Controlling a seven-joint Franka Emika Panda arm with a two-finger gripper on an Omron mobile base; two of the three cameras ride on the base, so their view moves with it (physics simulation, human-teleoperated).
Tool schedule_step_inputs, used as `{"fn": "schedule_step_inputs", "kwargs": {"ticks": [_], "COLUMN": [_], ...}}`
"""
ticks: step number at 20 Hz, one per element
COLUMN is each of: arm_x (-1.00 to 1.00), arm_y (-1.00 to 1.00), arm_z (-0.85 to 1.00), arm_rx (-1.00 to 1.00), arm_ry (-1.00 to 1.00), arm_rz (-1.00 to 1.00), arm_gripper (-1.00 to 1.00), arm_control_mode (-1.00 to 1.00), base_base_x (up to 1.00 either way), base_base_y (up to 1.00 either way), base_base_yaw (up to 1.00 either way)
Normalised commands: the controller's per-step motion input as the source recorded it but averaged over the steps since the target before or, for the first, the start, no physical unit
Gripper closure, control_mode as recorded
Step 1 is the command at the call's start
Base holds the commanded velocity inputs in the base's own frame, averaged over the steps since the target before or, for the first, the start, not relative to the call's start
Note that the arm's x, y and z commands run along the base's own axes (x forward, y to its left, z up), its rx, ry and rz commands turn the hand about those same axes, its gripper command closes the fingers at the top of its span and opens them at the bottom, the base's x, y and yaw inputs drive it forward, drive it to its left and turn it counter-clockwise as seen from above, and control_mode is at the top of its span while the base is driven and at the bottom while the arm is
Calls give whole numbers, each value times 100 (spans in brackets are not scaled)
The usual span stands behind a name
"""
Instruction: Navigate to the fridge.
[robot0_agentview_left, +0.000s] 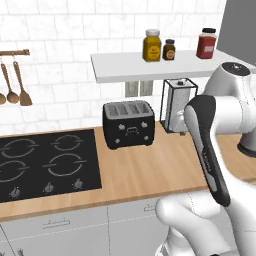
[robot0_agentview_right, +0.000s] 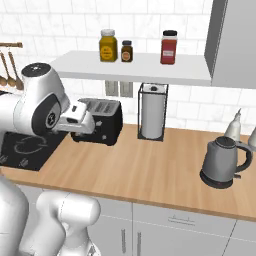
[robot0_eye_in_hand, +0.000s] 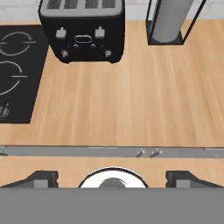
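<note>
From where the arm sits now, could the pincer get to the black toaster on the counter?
Probably yes: the toaster stands ahead of the open pincer across bare wooden counter, with nothing between them.

The arm (robot0_agentview_left: 220, 145) is glossy white, built of rounded, bulbous segments. A long black panel runs along one link, from 12 o'clock down toward 5 in the left base view. A dark grey cap tops the joint above it. A dark round disc (robot0_agentview_right: 50, 118) marks another joint's side
</note>
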Motion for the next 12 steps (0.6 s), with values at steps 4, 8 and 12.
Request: {"fn": "schedule_step_inputs", "kwargs": {"ticks": [4,8,12], "arm_x": [-100,-50,0], "arm_y": [0,0,0], "arm_z": [0,0,0], "arm_rx": [0,0,0], "arm_ry": [-8,-4,0], "arm_rz": [0,0,0], "arm_gripper": [-100,-100,-100], "arm_control_mode": [-100,100,100], "base_base_x": [0,-49,-55], "base_base_y": [0,0,-25], "base_base_yaw": [0,-2,-56]}}
